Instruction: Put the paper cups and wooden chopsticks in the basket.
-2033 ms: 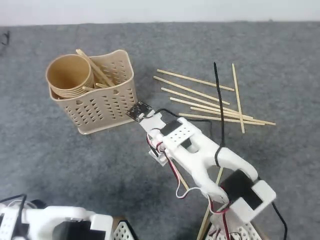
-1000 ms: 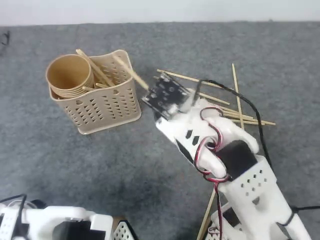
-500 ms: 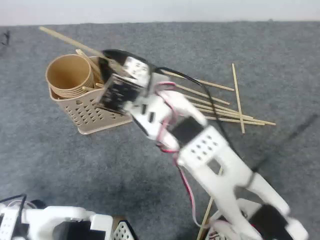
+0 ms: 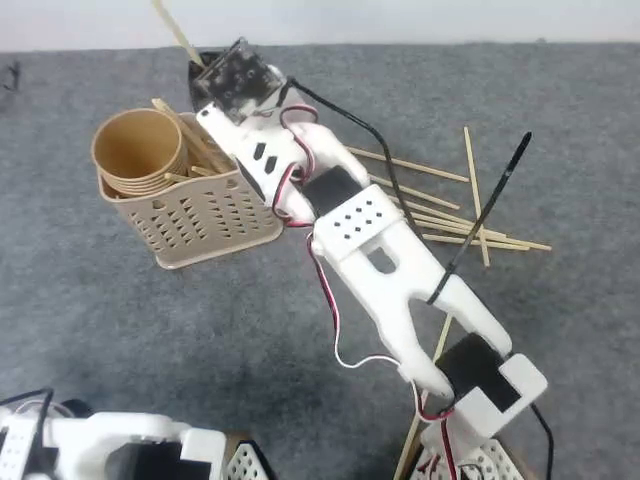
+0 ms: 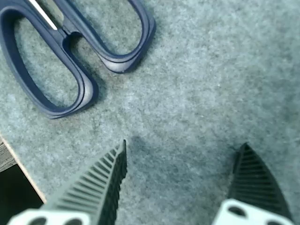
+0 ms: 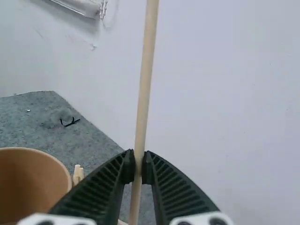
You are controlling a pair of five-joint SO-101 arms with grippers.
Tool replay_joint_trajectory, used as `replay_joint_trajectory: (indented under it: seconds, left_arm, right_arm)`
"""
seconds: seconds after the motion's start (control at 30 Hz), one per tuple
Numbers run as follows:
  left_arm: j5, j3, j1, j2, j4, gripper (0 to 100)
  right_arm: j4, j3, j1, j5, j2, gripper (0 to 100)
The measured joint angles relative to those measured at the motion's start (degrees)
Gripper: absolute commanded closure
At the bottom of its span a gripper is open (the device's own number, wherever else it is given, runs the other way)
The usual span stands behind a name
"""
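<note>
One stick is clamped in the R claw, jaws shut tight on it w/ no gap. It's held near upright above the far rim of the basket. Likely reason: stood on end, it can drop straight into the narrow space beside the cups instead of bridging the rim. Most of its length pokes up past the jaws, so the lower end looks short enough to aim.

The basket sits on the grey worktop, to the left of the loose sticks in the high view. That's why the R arm stretches diagonally across to reach it.

L claw: jaws wide apart, nothing between them. It hangs low over bare worktop near blue scissors, prob. parked so it won't cross the R arm.

Counts:
- **Cups:** 1 nested stack, approx 4 rims showing, exact no. hard to tell. All are in the basket.
- **Sticks:** 1 in the R claw and at least 2 leaning inside the basket. At least 6 lie fanned out on the worktop, w/ the arm hiding part of the fan. There's also 1 stray stick by the arm's base.
- **Scissors:** 1 pair.
- **Basket:** 1.
</note>
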Motion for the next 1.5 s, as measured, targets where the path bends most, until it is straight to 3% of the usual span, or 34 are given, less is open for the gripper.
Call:
replay_joint_trajectory:
  seconds: [0.13,0.5,0.6,0.83,0.97,1.07,1.33,1.5]
  left_arm:
    - [0.0,0.0,0.0,0.0,0.0,65]
    - [0.0,0.0,0.0,0.0,0.0,65]
    - [0.0,0.0,0.0,0.0,0.0,65]
    - [0.0,0.0,0.0,0.0,0.0,65]
    - [0.0,0.0,0.0,0.0,0.0,65]
    - [0.0,0.0,0.09,0.0,0.0,65]
    - [0.0,0.0,0.18,0.0,0.0,65]
    - [0.0,0.0,0.18,0.0,0.0,65]
  right_arm:
    - [3.69,-0.53,0.53,-0.79,0.0,78.6]
    - [23.91,-0.79,2.11,-1.05,-10.64,84.2]
    - [31.65,-0.79,8.44,-1.05,-17.85,84.8]
    - [54.24,-0.97,31.65,-0.53,-23.3,84.9]
    - [59.25,0.35,41.14,8.53,-19.25,85.0]
    - [60.31,2.55,43.43,16.62,-13.63,85.1]
    - [60.31,8.53,38.95,39.3,2.55,84.9]
    - [56.18,8.79,35.34,42.73,10.29,84.8]
